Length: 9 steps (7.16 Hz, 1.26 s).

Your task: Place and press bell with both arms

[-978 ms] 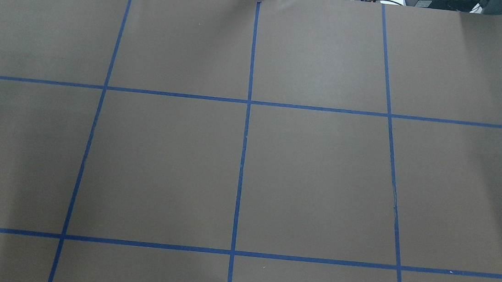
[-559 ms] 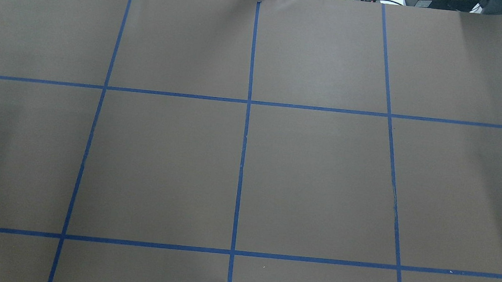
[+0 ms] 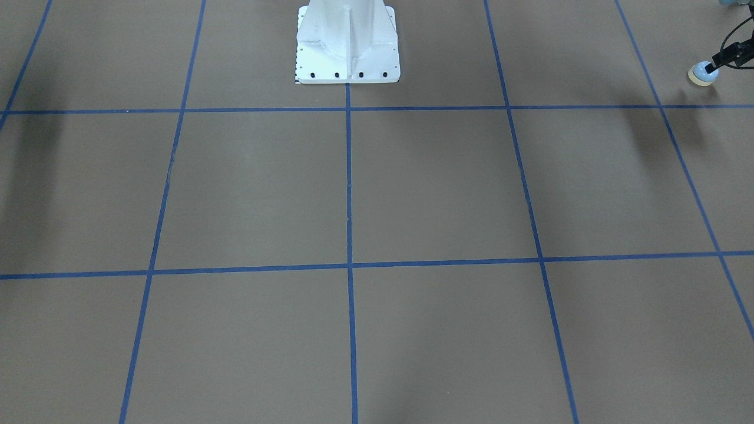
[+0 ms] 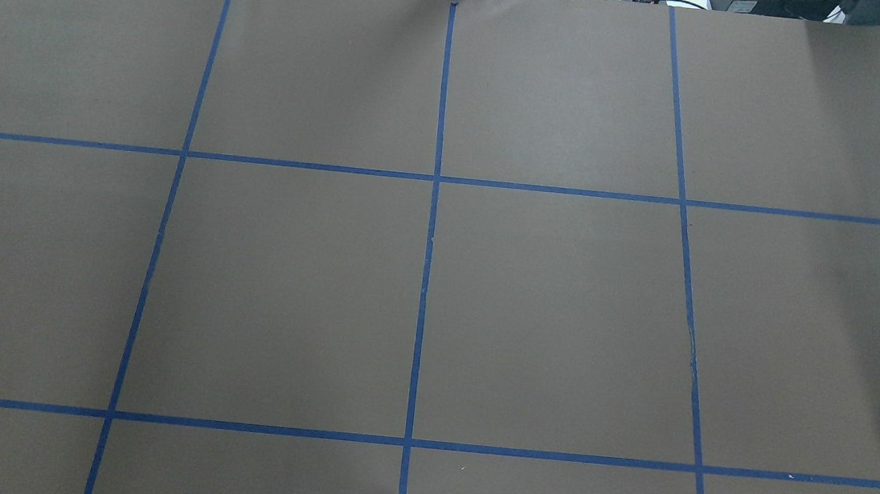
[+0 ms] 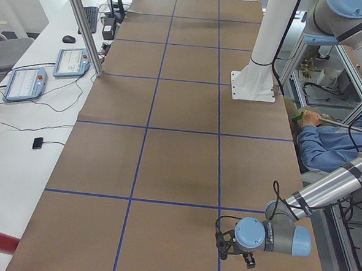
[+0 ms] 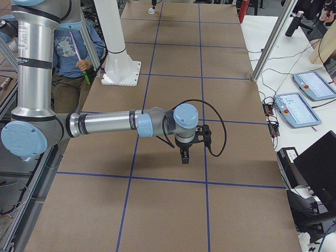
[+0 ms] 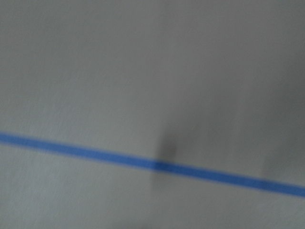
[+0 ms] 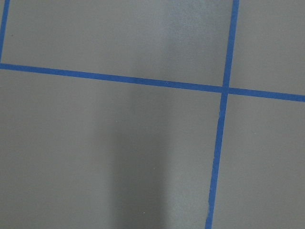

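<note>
The bell (image 3: 701, 74) lies near the bench (image 3: 412, 188) corner at the robot's left end, on the robot-side edge, just below the open fingers of the left gripper (image 3: 713, 65). Those fingers neither clasp it nor touch it. Being a round dome, it has no long axis. The right gripper (image 6: 185, 156) hangs over mid-bench, well apart from the bell, its fingers open, so the left one is nearer. The front-facing view shows the two close together. The overhead view shows neither bell nor grippers.

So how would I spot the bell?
Start at the white pedestal bolted to the brown table; in the front-facing view, go far right. The bell sits there by black fingers: a small light-blue dome on a cream base, unlike the plain blue joint caps.
</note>
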Available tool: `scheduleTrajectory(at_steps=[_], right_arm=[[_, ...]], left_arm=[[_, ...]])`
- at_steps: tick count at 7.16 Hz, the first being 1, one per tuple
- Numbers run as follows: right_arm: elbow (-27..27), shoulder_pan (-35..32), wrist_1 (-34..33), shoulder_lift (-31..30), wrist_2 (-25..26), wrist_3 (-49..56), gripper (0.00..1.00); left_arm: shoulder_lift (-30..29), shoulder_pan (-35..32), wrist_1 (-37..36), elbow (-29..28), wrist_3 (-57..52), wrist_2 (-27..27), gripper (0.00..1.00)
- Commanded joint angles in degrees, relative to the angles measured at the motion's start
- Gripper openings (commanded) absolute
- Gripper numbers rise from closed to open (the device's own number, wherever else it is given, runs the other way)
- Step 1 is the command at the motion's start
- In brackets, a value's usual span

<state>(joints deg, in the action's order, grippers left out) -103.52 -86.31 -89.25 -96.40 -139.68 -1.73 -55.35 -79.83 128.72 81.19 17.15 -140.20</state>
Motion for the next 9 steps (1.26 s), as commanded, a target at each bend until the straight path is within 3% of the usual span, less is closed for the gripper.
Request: scheduleTrajectory(at_steps=[1,4,9], right_arm=[[-0.3,0.1,0.0,-1.0,-0.1,0.0,1.0],[-0.5,0.2,0.0,-1.1,-0.1,0.0,1.0],[-0.7,1.0,0.0,-1.1,-0.1,-0.5,1.0]], left_arm=[[0.2,0.7,0.3,-1.1,-0.5,-1.4,1.0],[-4.5,6.9,-4.3,-1.7,0.1,-1.7,1.0],[-4.5,10.7,-4.7,-4.6,-1.2,-1.4,1.0]])
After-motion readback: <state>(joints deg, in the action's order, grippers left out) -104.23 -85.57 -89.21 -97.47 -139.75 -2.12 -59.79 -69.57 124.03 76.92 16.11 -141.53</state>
